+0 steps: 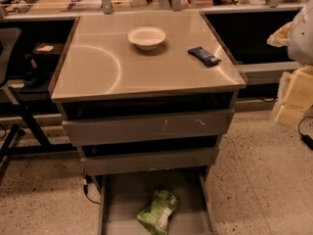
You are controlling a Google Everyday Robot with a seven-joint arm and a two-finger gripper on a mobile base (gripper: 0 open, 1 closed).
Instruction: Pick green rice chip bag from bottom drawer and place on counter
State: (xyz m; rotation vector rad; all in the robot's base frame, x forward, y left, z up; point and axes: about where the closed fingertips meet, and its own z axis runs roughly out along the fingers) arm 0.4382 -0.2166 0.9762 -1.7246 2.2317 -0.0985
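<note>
The green rice chip bag (158, 212) lies crumpled on the floor of the open bottom drawer (122, 199), about midway across, with its white label panel facing up. The counter (146, 62) is the glossy beige top of the grey cabinet, above the drawers. My gripper is partly in view at the right edge, well above and to the right of the drawer.
A white bowl (146, 37) and a dark blue bar wrapper (204, 56) sit on the counter. Two shallower grey drawers (146, 126) are pulled out a little above the bottom one. My gripper's yellowish fingers show at the right, a chair base (14, 131) at the left.
</note>
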